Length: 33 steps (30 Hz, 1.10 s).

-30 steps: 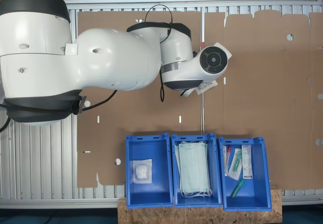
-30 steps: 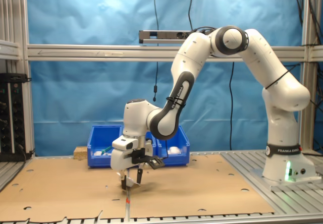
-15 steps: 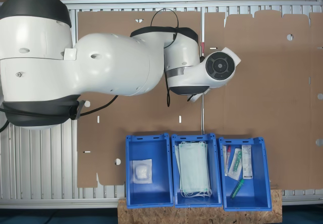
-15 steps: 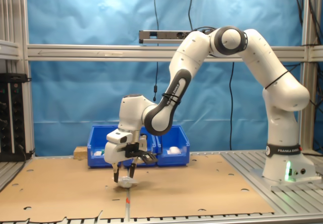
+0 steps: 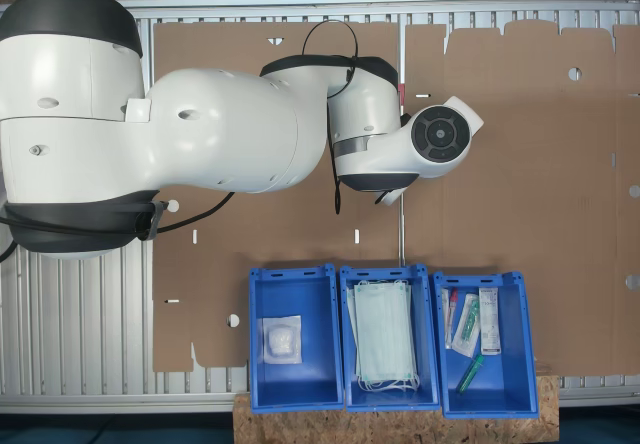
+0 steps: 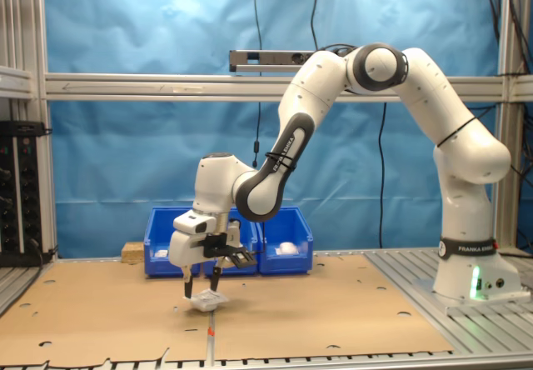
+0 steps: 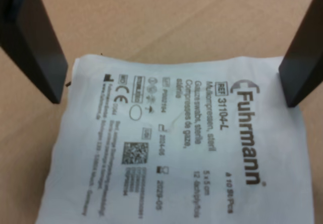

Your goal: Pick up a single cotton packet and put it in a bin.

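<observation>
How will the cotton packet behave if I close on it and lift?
The cotton packet is probably light and floppy: it looks like thin, slightly puffy paper, so unheld edges may sag. Its smooth face could slip between the fingers unless they pinch squarely. It lies flat on the cardboard, so it shouldn't roll; the open gripper may just slide it.

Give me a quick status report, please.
Pincer open, fingers straddling the packet. Packet flat on the cardboard, not gripped. Nothing in the way.
</observation>
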Motion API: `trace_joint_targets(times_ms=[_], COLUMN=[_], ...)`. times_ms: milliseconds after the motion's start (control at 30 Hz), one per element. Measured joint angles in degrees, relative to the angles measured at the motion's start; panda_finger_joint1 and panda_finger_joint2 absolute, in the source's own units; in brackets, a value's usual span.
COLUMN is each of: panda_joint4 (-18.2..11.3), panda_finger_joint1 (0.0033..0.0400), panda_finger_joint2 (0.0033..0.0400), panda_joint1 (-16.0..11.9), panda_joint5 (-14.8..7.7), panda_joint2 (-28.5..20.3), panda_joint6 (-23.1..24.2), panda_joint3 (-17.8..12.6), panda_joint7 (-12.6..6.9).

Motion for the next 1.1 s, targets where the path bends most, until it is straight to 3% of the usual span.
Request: trace_joint_targets(times_ms=[1100], panda_joint4=[-0.23], panda_finger_joint1=[0.04], panda_finger_joint2=[0.04], panda_joint1=[0.0], panda_joint5=[0.0], panda_joint2=[2.46], panda_joint6=[0.0], panda_joint3=[1.08], panda_joint7=[-0.08])
